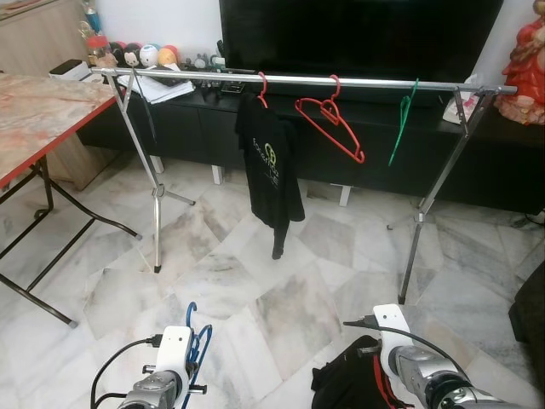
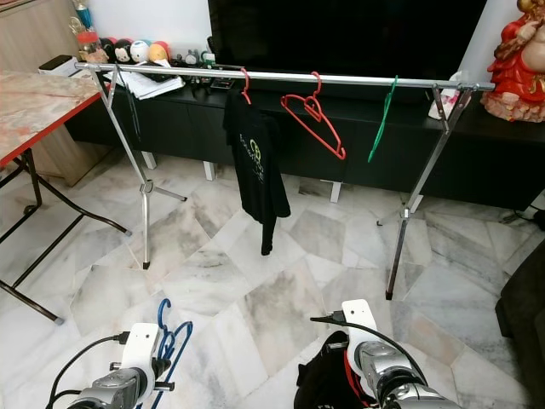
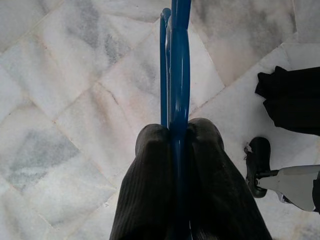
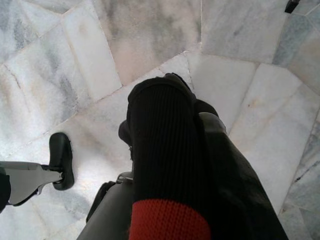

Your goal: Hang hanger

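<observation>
A silver clothes rail (image 1: 366,82) stands ahead on the marble floor. On it hang a black T-shirt (image 1: 271,170) on a red hanger, a bare red hanger (image 1: 332,123) and a green hanger (image 1: 402,123). Low at my left, my left gripper (image 3: 177,135) is shut on a blue hanger (image 1: 197,345), whose hook (image 3: 175,60) sticks out past the fingers. Low at my right, my right gripper (image 4: 187,107) is shut on a black garment (image 1: 341,383), with a red strip showing beside the wrist. Both grippers are well short of the rail.
A folding table (image 1: 34,111) with a red edge stands at the left. Behind the rail are a black TV console (image 1: 502,162) and a red statue (image 1: 524,60). The rack's legs (image 1: 157,213) splay outward. A dark seat edge (image 1: 532,315) is at the right.
</observation>
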`<state>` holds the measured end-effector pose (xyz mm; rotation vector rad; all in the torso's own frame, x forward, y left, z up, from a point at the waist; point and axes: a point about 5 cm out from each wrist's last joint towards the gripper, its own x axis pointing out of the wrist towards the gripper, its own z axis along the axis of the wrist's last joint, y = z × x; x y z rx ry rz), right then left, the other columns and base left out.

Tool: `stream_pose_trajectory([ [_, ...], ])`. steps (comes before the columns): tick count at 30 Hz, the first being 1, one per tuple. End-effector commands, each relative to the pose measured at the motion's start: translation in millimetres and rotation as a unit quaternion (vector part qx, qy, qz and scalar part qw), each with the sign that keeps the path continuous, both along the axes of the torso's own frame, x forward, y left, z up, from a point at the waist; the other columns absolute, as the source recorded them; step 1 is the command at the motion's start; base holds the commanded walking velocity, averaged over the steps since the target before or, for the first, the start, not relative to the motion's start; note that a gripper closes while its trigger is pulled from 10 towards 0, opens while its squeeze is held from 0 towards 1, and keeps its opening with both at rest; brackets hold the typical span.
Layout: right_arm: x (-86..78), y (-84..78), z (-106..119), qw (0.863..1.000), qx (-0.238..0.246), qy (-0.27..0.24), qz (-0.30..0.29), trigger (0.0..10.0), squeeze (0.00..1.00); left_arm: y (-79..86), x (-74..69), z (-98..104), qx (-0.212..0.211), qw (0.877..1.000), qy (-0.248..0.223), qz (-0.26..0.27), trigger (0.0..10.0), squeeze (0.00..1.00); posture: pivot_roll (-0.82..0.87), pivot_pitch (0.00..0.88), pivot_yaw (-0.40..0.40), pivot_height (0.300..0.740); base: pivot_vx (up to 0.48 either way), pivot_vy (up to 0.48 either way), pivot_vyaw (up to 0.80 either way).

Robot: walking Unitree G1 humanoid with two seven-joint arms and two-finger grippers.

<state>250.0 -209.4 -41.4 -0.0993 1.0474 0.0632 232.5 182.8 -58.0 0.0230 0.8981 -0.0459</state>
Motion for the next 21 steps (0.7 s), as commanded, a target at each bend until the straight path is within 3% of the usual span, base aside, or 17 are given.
stream_pose_trajectory([
  [1,5.7,0.2,4.0,1.0,0.0,-0.014,-0.001,10.0,0.0,0.6,1.5,1.0,0.007,1.0,0.001,-0.009,10.0,0.0,-0.13,0.0,0.007,0.74,0.0,0.0,0.0],
  [7,4.7,-3.5,4.1,1.0,-0.004,-0.013,-0.001,10.0,0.0,-3.3,1.0,0.2,0.004,1.0,0.001,-0.01,10.0,0.0,-0.12,0.0,-0.008,0.74,0.0,0.041,0.0],
  [21,6.0,-4.7,5.2,1.0,-0.007,-0.019,-0.007,10.0,0.0,-4.0,1.9,0.6,0.004,1.0,0.003,-0.016,10.0,0.0,-0.13,0.0,-0.008,0.74,0.0,0.352,0.0],
])
